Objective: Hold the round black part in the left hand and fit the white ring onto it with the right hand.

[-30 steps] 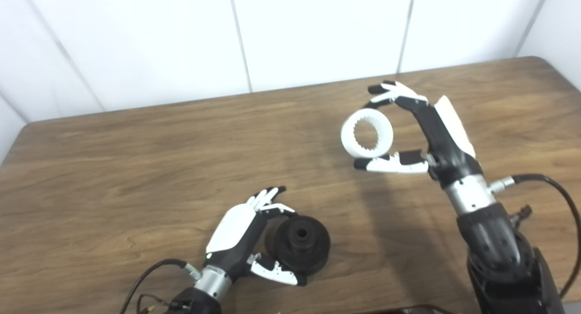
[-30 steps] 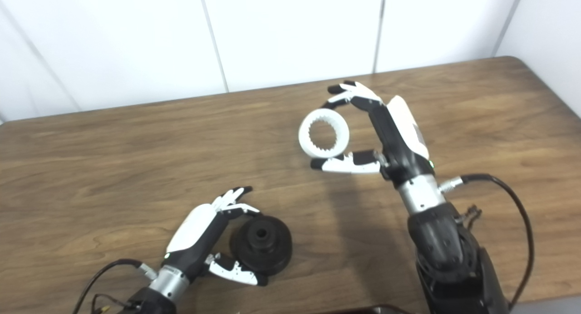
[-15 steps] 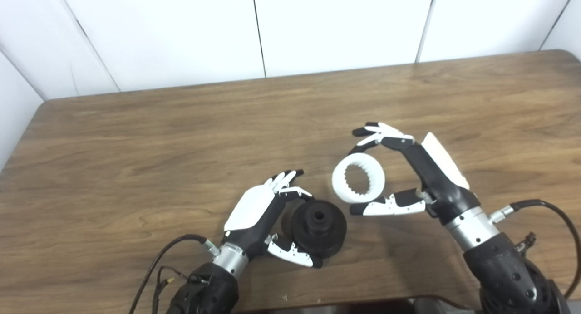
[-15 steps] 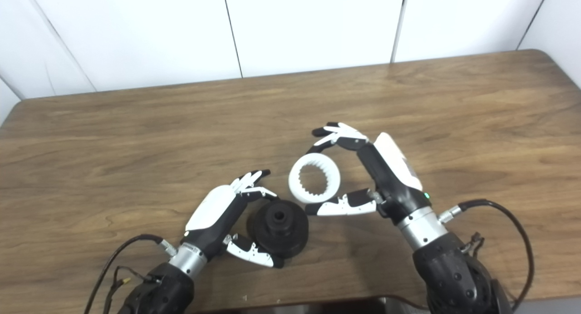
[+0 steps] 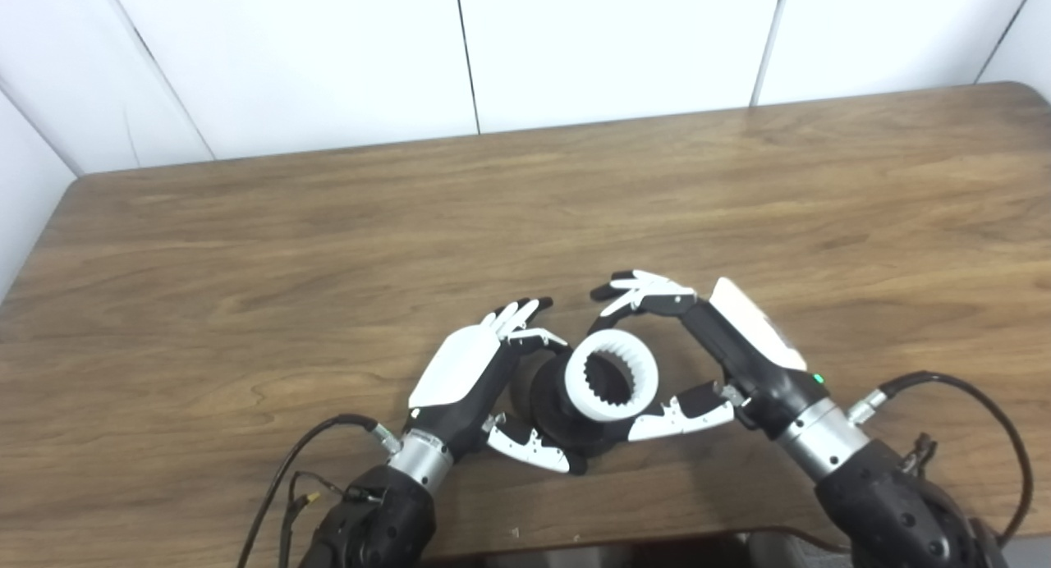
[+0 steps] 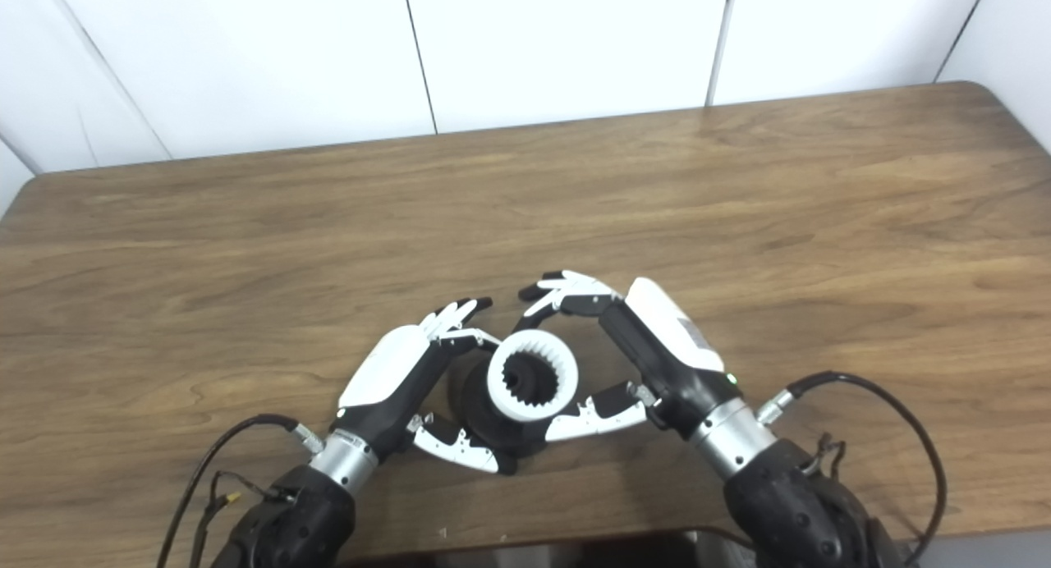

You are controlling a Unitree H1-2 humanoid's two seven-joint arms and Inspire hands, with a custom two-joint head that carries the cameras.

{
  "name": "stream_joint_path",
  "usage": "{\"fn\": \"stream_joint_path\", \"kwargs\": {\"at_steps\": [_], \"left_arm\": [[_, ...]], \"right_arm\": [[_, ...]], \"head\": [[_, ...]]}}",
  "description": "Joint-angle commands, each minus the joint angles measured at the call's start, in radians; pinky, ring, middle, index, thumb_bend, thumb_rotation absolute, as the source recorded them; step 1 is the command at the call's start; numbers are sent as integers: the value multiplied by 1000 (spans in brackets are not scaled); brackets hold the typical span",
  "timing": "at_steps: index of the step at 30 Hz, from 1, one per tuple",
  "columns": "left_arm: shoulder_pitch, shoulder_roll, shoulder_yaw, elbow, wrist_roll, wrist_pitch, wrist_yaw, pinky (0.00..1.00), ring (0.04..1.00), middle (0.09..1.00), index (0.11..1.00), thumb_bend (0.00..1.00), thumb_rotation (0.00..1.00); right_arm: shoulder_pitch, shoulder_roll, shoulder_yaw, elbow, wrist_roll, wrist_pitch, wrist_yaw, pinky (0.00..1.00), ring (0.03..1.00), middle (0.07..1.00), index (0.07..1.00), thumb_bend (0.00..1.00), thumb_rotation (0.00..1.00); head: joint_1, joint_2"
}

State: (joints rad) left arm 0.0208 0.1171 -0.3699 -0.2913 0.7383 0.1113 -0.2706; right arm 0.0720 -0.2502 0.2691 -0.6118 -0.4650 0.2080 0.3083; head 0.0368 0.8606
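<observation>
The left hand (image 5: 468, 379) is closed around the round black part (image 5: 548, 404), which sits on the wooden bench (image 5: 246, 248) near its front edge. Over this part, the white ring (image 5: 611, 375) with inner teeth overlaps its top; whether it is seated cannot be told. The right hand (image 5: 722, 359) grips the ring between fingers and thumb.
</observation>
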Motion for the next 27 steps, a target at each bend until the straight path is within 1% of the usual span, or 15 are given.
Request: {"fn": "stream_joint_path", "kwargs": {"at_steps": [1, 4, 7, 14, 19, 22, 27], "left_arm": [[-31, -7, -2, -14, 6, -1, 14, 1000, 1000, 984, 580, 973, 279], [-32, -8, -5, -21, 10, 12, 3, 1000, 1000, 988, 582, 971, 285], [-33, -9, -7, -20, 8, 10, 9, 1000, 1000, 986, 581, 974, 278], [-33, -6, -12, -23, 13, 10, 11, 1000, 1000, 983, 579, 974, 266], [-30, -5, -12, -32, 13, 20, 5, 1000, 1000, 986, 583, 977, 261], [-29, -3, -11, -32, 10, 15, 7, 1000, 1000, 986, 584, 977, 261], [-29, -2, -9, -35, 6, 15, 6, 1000, 1000, 985, 583, 978, 254]], "right_arm": [[-33, 16, 10, -5, -9, -34, -3, 756, 892, 804, 481, 518, 144], [-48, 23, 20, 11, -22, -24, 1, 757, 893, 806, 481, 518, 144], [-61, 29, 23, 31, -27, -18, 3, 769, 898, 810, 481, 518, 143], [-84, 36, 31, 74, -54, -26, -10, 768, 899, 811, 481, 517, 143], [-105, 47, 35, 112, -84, -35, -22, 792, 899, 812, 481, 516, 144], [-119, 54, 38, 137, -92, -43, -30, 823, 899, 809, 481, 516, 144], [-128, 54, 28, 152, -93, -43, -25, 830, 902, 808, 481, 516, 144]], "head": [[1, 1], [0, 3], [3, 4], [9, 7], [11, 11], [12, 13], [8, 16]]}}
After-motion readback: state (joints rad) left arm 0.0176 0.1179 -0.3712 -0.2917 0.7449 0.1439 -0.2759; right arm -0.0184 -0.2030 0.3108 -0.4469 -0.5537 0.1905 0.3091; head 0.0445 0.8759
